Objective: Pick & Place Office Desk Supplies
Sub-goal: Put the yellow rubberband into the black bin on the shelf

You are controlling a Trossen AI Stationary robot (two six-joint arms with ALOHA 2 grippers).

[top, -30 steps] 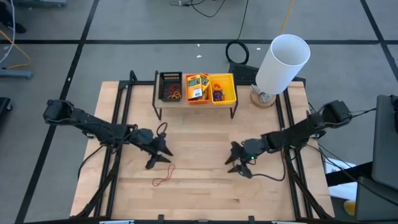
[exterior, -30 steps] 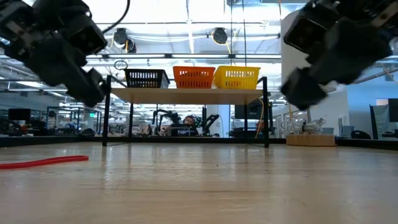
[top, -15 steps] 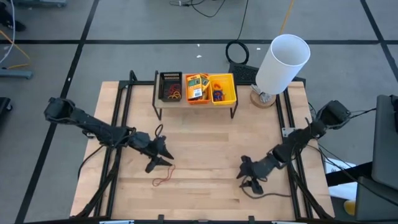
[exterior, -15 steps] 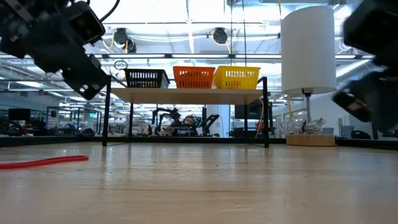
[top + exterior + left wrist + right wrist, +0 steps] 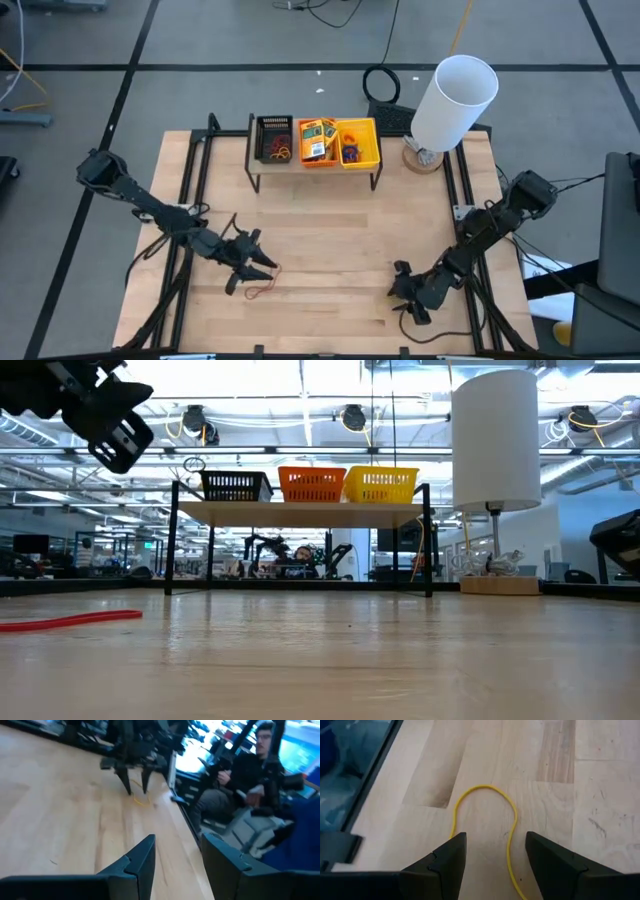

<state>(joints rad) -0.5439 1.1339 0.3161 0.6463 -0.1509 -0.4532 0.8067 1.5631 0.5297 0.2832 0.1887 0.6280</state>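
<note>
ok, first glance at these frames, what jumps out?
The big white lamp upright at the table's back right corner, beside the raised shelf with the black bin, orange bin and yellow bin. Up front, the open left gripper hangs over a red rubber band, while the open right gripper straddles a yellow rubber band on the wood.

Matt pale wood table [image 5: 330, 240], thin rubbery yellow band [image 5: 485, 815].

Left gripper [image 5: 262, 274]: we reach well above the tabletop's front left, jaws apart.
Right gripper [image 5: 408, 302]: front right, jaws apart, empty.
</note>
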